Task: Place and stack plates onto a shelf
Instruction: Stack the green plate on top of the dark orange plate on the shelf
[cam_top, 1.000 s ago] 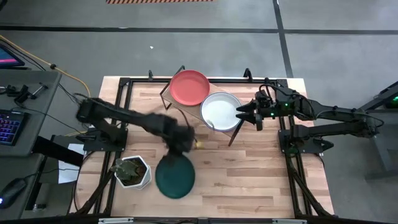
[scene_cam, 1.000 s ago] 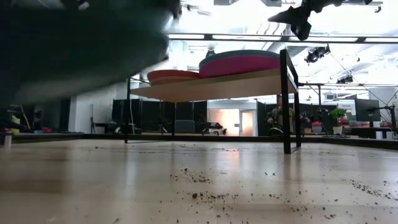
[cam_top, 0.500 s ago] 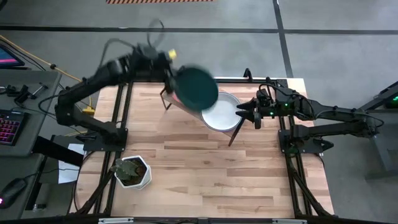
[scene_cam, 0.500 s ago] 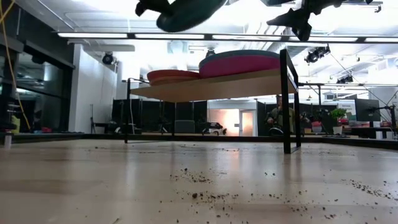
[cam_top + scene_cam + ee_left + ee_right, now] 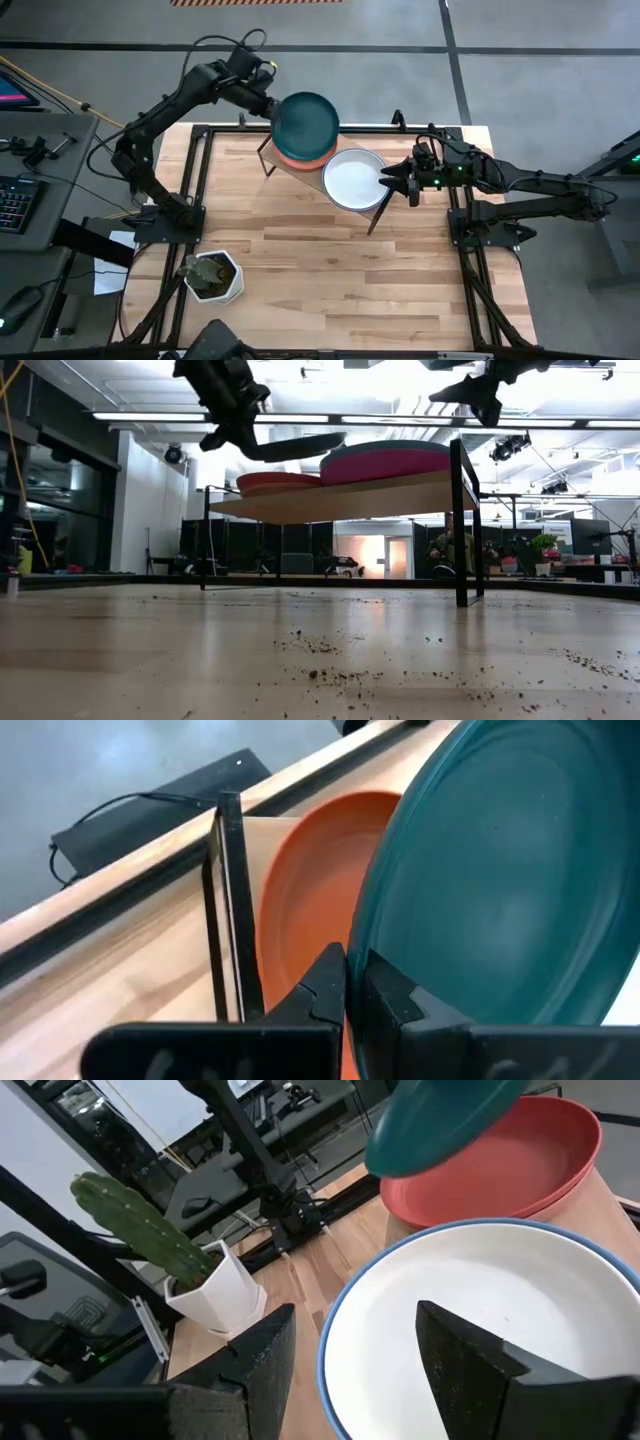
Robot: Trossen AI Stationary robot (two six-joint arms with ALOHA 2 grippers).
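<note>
My left gripper [image 5: 268,108] is shut on the dark green plate [image 5: 305,125], which hovers over the red plate [image 5: 300,158] at the left end of the shelf [image 5: 340,500]. In the low view the green plate [image 5: 295,448] hangs just above the red one [image 5: 275,482]. Beside it stands a stack with the white plate [image 5: 352,180] on top, a blue rim [image 5: 335,1330] under it and the magenta plate [image 5: 390,463] below. My right gripper [image 5: 385,183] is open, above the white plate's right edge. My left gripper pinches the green plate's rim [image 5: 352,955] between its two fingers [image 5: 328,988], one on each face. It comes from the table's left and far side, slanting down. The plate is lifted clear, slightly tilted, above the red plate [image 5: 310,910].
A white hexagonal pot with a cactus [image 5: 212,275] stands at the table's near left corner. The wooden tabletop [image 5: 330,270] stretches bare between the pot and the shelf. Black frame rails run along the table's edges [image 5: 200,180].
My left arm has swung the green plate from low over the table's near left part, up and toward the far edge, then down over the red plate on the shelf. The plate has stayed in the shut gripper throughout.
</note>
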